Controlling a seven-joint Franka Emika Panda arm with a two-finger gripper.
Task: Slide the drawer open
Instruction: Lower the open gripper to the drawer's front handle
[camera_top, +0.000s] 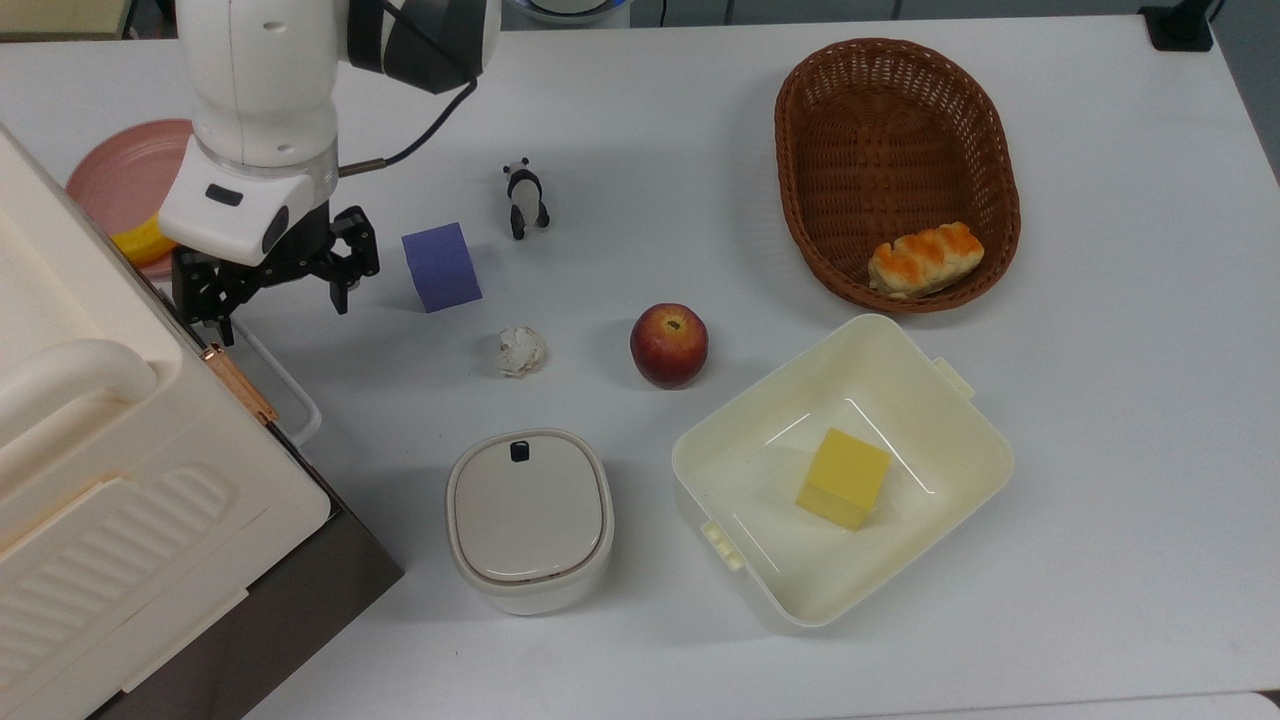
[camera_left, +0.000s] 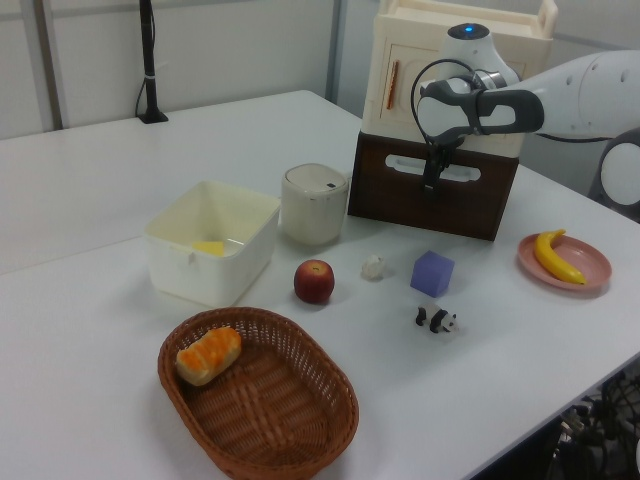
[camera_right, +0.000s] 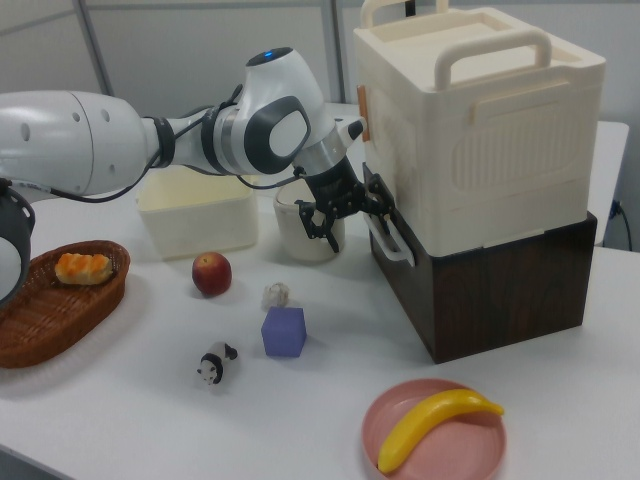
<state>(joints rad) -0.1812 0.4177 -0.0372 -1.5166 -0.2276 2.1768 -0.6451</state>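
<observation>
White tabletop carries the cream cabinet stacked on the drawer, whose dark front sits flush. Black gripper hovers at the white handle, fingers spread apart, grasping nothing. Purple cube lies near the drawer.

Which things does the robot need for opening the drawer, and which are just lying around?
For the job:
drawer, white handle, the jaws, open near the handle.

Just lying about:
apple, purple cube, toy panda, paper ball, lidded pot, basket with bread, tub with yellow block, banana on pink plate.
</observation>
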